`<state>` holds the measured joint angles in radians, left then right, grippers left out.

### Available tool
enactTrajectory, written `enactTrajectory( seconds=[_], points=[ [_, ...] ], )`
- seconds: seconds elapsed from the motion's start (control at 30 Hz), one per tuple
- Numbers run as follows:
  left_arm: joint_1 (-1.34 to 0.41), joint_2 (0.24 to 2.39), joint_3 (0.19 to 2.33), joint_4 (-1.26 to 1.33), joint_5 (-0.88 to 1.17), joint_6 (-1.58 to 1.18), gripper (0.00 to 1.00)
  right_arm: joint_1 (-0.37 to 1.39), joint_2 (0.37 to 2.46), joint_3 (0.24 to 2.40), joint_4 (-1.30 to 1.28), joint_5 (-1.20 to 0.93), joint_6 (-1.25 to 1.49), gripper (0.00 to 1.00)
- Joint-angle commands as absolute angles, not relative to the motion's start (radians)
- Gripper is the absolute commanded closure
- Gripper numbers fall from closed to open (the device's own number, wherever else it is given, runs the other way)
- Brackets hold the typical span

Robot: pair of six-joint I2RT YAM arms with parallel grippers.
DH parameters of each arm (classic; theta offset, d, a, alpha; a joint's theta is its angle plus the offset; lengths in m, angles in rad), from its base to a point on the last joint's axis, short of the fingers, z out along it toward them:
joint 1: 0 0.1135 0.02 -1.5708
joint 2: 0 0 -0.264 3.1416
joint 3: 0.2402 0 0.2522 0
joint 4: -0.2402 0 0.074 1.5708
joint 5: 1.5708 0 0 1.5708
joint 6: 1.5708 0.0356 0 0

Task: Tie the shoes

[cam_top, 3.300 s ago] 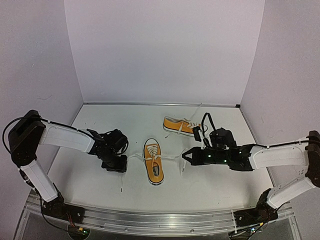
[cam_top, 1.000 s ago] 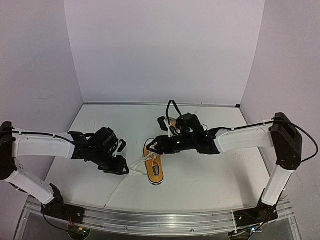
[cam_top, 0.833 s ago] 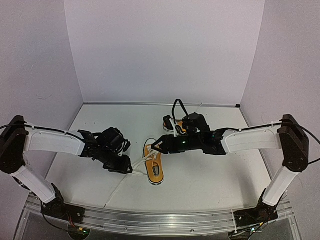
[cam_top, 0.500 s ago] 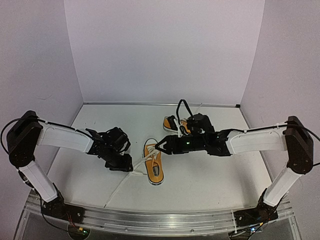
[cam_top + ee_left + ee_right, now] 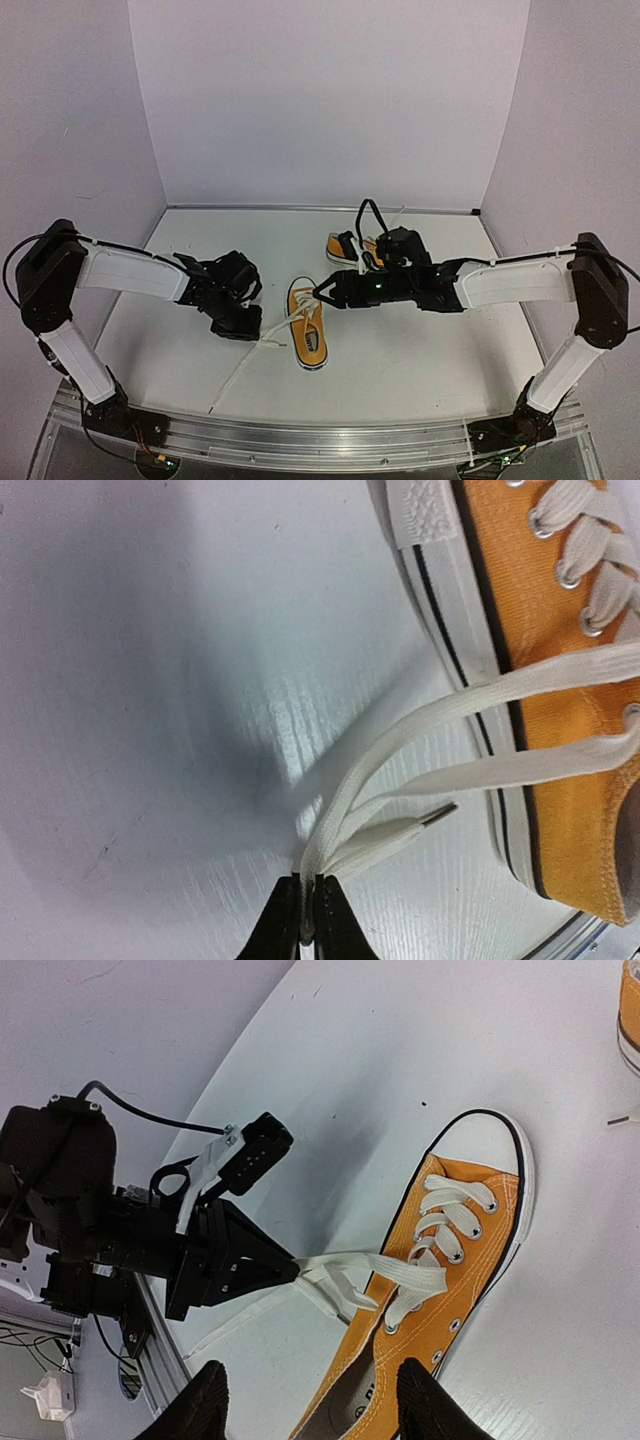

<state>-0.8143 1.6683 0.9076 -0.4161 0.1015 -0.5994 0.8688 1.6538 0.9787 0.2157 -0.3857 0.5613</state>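
Where both shoes lie, the table (image 5: 420,350): white and bare, so the loose laces show plainly against it.
Left arm (image 5: 130,272): I reach in low from the left, which keeps my pull on the lace nearly level with the eyelets instead of lifting the shoe.
Right arm (image 5: 510,282): I stretch it across from the right and hold it above the table, ready to meet the left side.
Near shoe (image 5: 307,325): it lies mid-table between my two grippers, toe towards the far wall as I read it, and is not yet tied.
Far shoe (image 5: 345,247): it lies just beyond and to the right, partly hidden behind my right wrist, with nothing holding it.
Left gripper (image 5: 307,925): it is clamped tight on the laces just left of the near shoe, so the strands are drawn out sideways.
Right gripper (image 5: 322,292): its fingers (image 5: 205,1400) are spread wide and grip nothing; I hover it over the near shoe, probably to take a strand.
Laces (image 5: 500,685): two white strands run from the top eyelets into my left jaws, raised off the table.
Aglet (image 5: 440,813): a short free end pokes out of the pinch towards the sole.
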Motion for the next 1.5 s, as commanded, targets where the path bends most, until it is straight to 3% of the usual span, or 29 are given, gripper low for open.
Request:
enactTrajectory(
  seconds=[0.0, 0.2, 0.4, 0.57, 0.7, 1.07, 1.47],
  points=[
    [-0.802, 1.560, 0.978, -0.485, 0.080, -0.572, 0.96, 0.864, 1.608, 0.974, 0.230, -0.380, 0.566, 0.46],
    [-0.764, 1.527, 1.012, -0.532, 0.087, -0.535, 1.00, 0.862, 1.608, 0.976, 0.230, -0.383, 0.564, 0.46],
    [-0.703, 1.557, 1.053, -0.596, -0.030, -0.463, 0.99, 0.861, 1.606, 0.970, 0.230, -0.385, 0.563, 0.46],
    [-0.699, 1.643, 1.115, -0.657, -0.141, -0.405, 0.89, 0.859, 1.609, 0.970, 0.230, -0.390, 0.561, 0.46],
    [-0.700, 1.650, 1.117, -0.681, -0.111, -0.379, 0.81, 0.856, 1.608, 0.965, 0.229, -0.393, 0.559, 0.45],
    [-0.714, 1.395, 0.931, -0.781, 0.033, -0.399, 0.52, 0.819, 1.670, 1.007, 0.183, -0.402, 0.508, 0.47],
    [-0.915, 1.452, 0.899, -0.894, 0.081, -0.552, 0.59, 0.799, 1.728, 1.074, 0.143, -0.416, 0.466, 0.48]
  ],
)
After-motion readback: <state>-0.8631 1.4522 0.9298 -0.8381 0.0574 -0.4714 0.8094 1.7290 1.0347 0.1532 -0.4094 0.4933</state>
